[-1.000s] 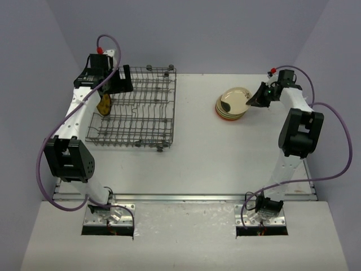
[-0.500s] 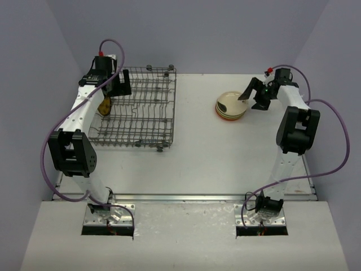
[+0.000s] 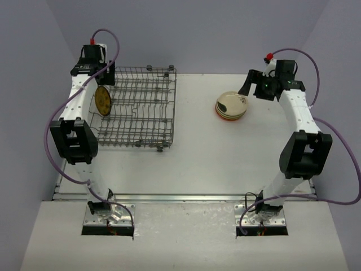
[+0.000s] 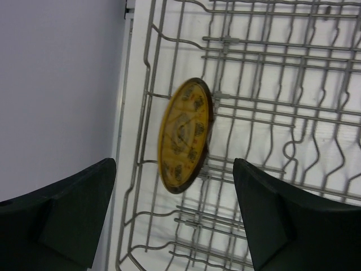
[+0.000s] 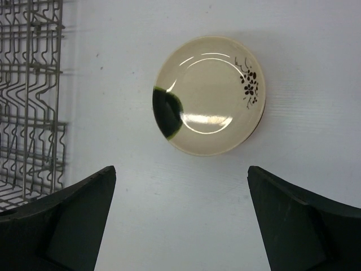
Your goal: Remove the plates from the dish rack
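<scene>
Left wrist view: left gripper (image 4: 175, 169), jaws wide, poised over the last plate (image 4: 185, 135) in the rack (image 4: 265, 56), next to drop and clamp its rim

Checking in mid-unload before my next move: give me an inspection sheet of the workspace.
Surface: white table, carrying the rack on its left and plates on its right.
Job's things: rack holds one yellow plate, standing on edge at its left side. A stack of plates sits on the table, cream plate on top.
Clutter: nothing seen.
Grippers: left gripper open above the yellow plate, not touching it. Right gripper open above the stack, holding nothing.
Cables: a purple cable loops along each arm, away from rack and plates.
Surroundings: plain walls on three sides.
</scene>
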You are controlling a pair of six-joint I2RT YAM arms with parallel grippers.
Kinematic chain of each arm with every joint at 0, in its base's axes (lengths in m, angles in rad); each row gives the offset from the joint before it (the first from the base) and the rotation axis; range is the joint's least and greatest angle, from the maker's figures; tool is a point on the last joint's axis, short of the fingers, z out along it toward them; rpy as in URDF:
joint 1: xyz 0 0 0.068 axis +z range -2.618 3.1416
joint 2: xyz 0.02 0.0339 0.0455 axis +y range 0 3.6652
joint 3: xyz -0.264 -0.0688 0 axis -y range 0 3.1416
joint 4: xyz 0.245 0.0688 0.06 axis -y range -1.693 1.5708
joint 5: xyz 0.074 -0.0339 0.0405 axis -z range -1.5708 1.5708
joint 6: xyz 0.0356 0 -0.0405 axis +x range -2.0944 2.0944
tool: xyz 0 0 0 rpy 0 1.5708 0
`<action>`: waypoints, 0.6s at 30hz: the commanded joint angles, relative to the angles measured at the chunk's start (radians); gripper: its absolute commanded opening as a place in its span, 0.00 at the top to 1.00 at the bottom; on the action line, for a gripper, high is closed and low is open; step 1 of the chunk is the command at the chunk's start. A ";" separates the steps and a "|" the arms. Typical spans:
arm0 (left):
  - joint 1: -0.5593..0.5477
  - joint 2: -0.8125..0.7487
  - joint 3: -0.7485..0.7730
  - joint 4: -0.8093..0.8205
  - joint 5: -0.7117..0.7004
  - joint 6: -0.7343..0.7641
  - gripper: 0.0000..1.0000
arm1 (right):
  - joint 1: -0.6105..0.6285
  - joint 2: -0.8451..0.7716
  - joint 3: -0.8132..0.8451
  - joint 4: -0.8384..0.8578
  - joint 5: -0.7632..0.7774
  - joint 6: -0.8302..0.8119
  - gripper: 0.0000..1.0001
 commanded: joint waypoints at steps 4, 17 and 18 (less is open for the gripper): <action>0.117 0.118 0.193 -0.102 0.181 0.125 0.20 | 0.038 -0.108 -0.104 0.039 0.001 -0.042 0.01; 0.190 0.199 0.151 -0.105 0.472 0.125 0.21 | 0.060 -0.148 -0.170 0.053 -0.028 -0.035 0.01; 0.190 0.207 0.144 -0.104 0.481 0.124 0.22 | 0.060 -0.149 -0.170 0.052 -0.029 -0.035 0.01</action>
